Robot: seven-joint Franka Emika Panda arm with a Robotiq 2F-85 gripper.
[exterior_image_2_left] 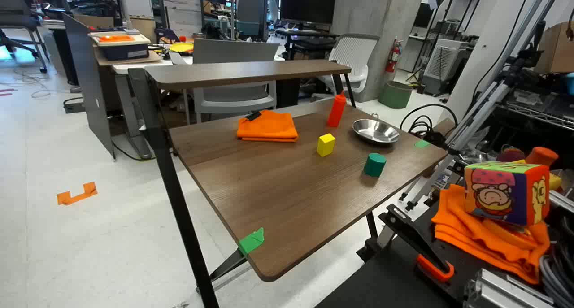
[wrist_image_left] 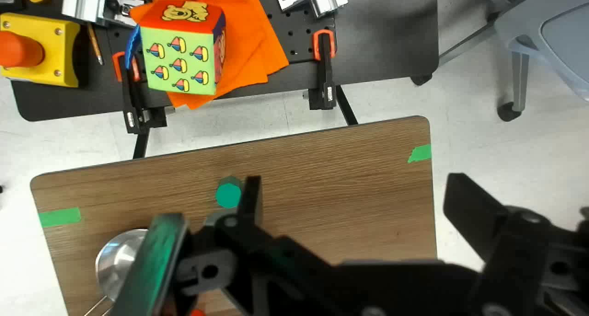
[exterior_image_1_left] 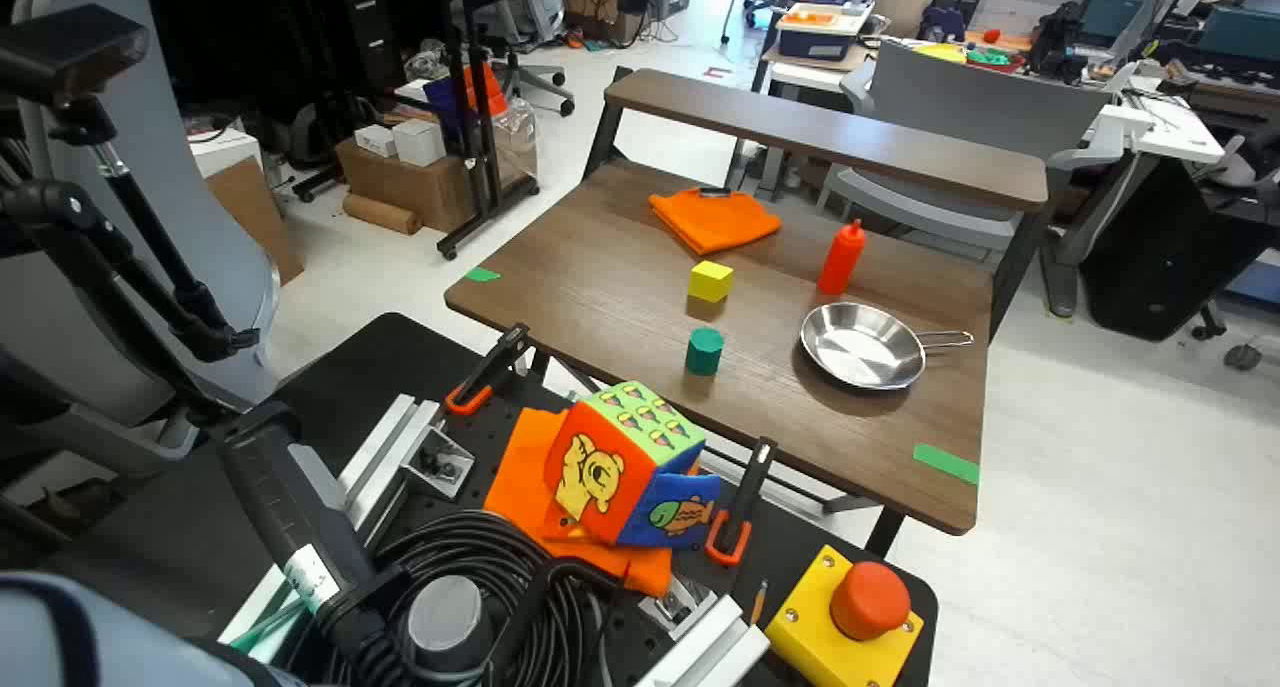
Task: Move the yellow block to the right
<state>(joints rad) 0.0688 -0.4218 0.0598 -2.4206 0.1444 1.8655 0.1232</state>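
Note:
The small yellow block point(exterior_image_1_left: 710, 281) sits on the brown wooden table point(exterior_image_1_left: 590, 257), with the green cylinder point(exterior_image_1_left: 704, 352) nearby. The block also shows in an exterior view point(exterior_image_2_left: 326, 145), standing between the folded orange cloth point(exterior_image_2_left: 267, 127) and the green cylinder point(exterior_image_2_left: 375, 164). In the wrist view the block does not show. My gripper point(wrist_image_left: 355, 187) is open there, with its fingers wide apart and nothing between them. It is above the table, and its left finger overlaps the view beside the green cylinder point(wrist_image_left: 228, 195). The gripper does not show in either exterior view.
A steel pan point(exterior_image_1_left: 862, 347) and a red bottle point(exterior_image_1_left: 842, 258) stand on the table. A raised shelf point(exterior_image_1_left: 820, 137) runs along one long side. Beside the table, a black cart surface holds a large picture cube point(exterior_image_1_left: 630, 467), clamps point(exterior_image_1_left: 742, 502) and a yellow box with a red button point(exterior_image_1_left: 868, 602).

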